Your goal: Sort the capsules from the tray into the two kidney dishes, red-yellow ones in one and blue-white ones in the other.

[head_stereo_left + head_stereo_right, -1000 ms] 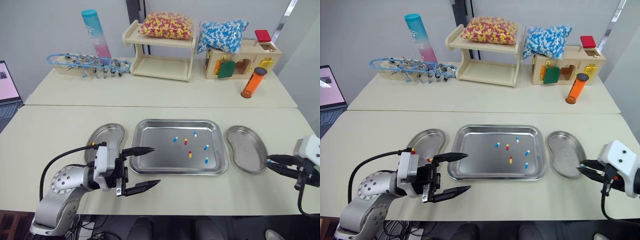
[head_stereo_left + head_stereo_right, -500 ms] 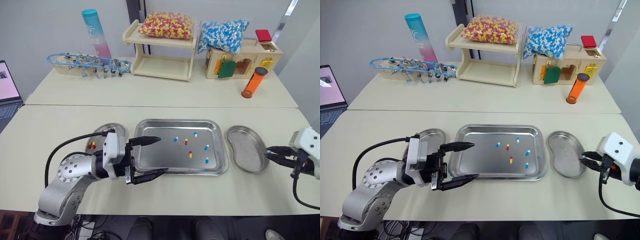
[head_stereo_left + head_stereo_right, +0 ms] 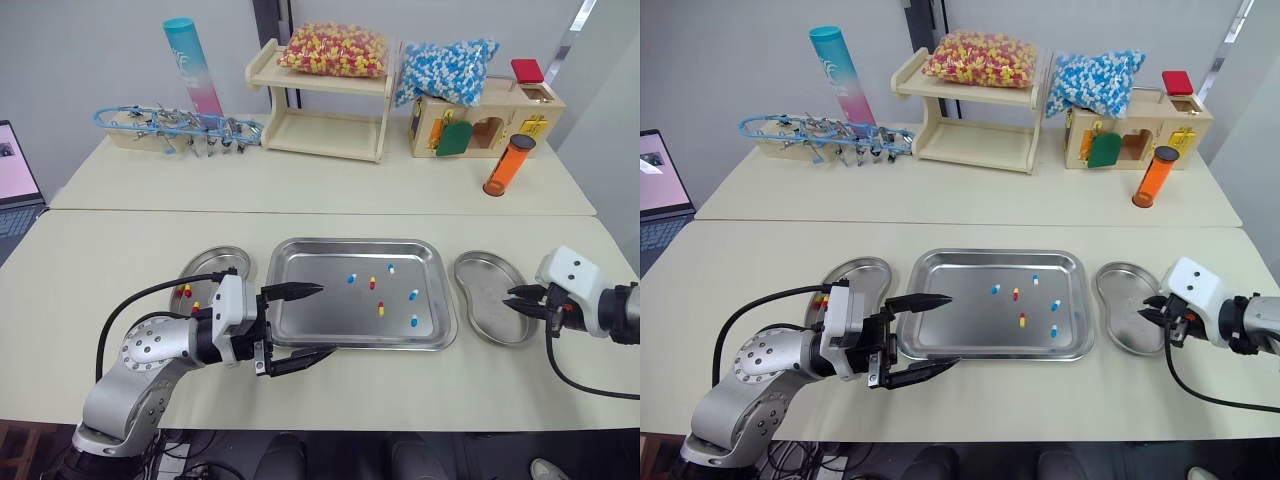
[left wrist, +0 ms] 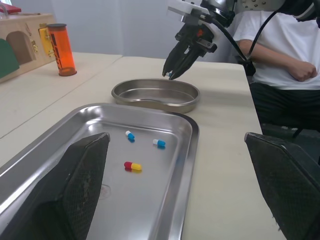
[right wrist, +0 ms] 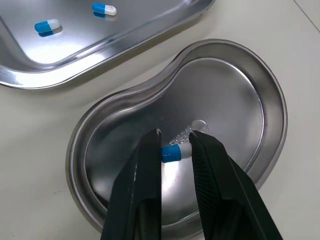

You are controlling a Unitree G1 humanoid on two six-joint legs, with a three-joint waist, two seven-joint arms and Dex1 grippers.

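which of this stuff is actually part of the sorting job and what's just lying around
Job: tray, left kidney dish, right kidney dish, tray capsules, blue-white capsule in right gripper.
Lying about: orange tube, capsule bags, shelf, wooden box, laptop.

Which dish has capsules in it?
The left dish: red-yellow capsules lie in it. The right dish is bare; the right gripper holds a blue-white capsule above.

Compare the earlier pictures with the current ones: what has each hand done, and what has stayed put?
The left hand, open, advanced over the left edge of the tray. The right hand moved in from the table's right edge to above the right kidney dish, pinching a blue-white capsule. The tray, its capsules and the left kidney dish stayed put.
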